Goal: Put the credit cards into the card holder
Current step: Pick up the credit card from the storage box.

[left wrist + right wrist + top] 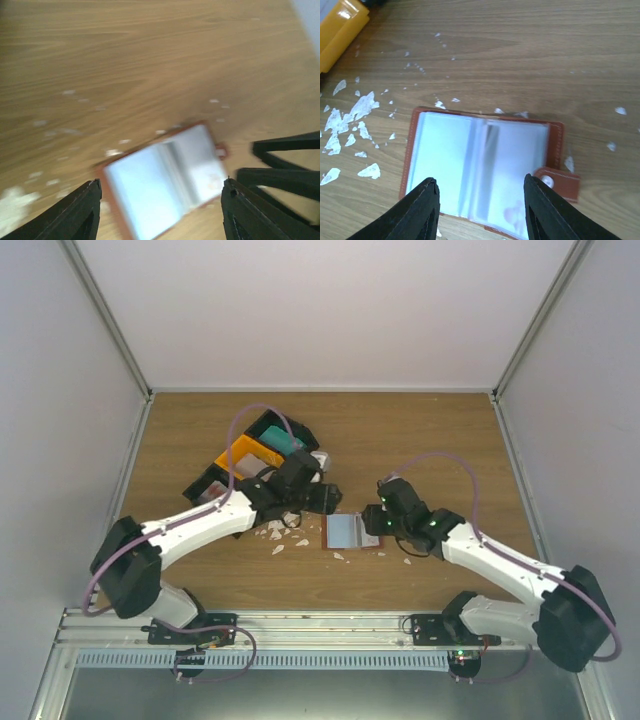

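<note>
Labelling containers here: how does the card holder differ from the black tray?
The card holder is brown-edged and lies flat and open, showing clear sleeves; the tray is black with teal inside. The card holder lies mid-table; the tray sits farther back, partly hidden by the left arm. Both rest on the table.
</note>
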`<state>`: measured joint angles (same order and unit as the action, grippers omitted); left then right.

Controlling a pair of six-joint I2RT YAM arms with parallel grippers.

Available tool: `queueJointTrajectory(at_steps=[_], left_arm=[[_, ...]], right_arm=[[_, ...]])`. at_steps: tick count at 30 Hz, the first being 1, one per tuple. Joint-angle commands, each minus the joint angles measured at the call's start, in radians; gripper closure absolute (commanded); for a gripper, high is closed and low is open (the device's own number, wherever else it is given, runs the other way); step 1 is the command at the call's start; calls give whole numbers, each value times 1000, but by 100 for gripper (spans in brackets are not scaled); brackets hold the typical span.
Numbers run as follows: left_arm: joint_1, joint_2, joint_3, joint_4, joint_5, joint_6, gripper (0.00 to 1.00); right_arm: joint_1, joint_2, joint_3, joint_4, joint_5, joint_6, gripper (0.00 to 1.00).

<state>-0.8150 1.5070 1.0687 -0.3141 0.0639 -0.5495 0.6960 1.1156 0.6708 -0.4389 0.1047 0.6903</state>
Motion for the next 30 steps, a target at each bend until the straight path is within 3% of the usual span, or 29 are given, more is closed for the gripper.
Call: queueJointTrajectory(at_steps=[1,6,15,22,30], left_arm=[[78,-82,-51,-245,-207,30,38],[226,-196,-135,-332,-239,14,57],[463,-172,-216,-343,-181,-8,57],[507,-45,-188,-325,-223,22,68],[508,66,-150,-254,-192,78,62]], right_arm=[[11,85,53,104,-74,-58,52],[35,217,114,165,-114,-89,52],[108,404,191,276,-213,-104,53],[130,492,238,319,-247,-108,53],[140,563,269,339,-257,-109,53]])
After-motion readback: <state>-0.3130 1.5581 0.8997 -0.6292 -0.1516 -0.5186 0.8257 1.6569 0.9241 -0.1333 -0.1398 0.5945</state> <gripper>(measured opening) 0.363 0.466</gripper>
